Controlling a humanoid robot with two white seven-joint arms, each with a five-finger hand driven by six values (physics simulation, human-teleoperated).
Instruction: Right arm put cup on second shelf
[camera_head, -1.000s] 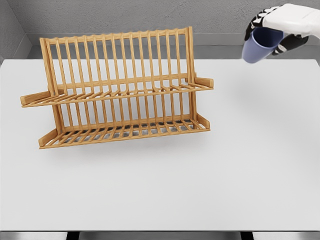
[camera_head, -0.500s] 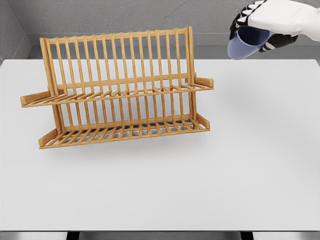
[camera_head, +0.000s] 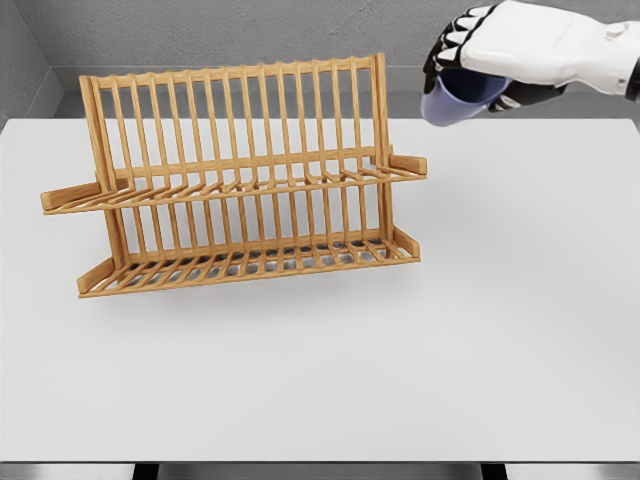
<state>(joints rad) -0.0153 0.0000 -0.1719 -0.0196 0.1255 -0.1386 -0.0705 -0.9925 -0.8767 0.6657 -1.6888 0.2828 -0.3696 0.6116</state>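
The right hand (camera_head: 500, 50) is gripping a tilted blue cup (camera_head: 455, 98) in curled fingers, hovering just right of the wooden dish rack (camera_head: 240, 180).

At upper right, a white hand (camera_head: 500, 50) with black fingers holds a periwinkle-blue cup (camera_head: 455, 98). The slatted rack (camera_head: 240, 180), left of centre, is honey-orange wood. The bench (camera_head: 400, 350) is plain white; the wall (camera_head: 250, 30) along the top is grey.

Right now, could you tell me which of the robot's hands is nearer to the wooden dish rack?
Right. The right hand holds the blue cup in the air just beyond the wooden dish rack's upper right corner. The left hand is out of view.
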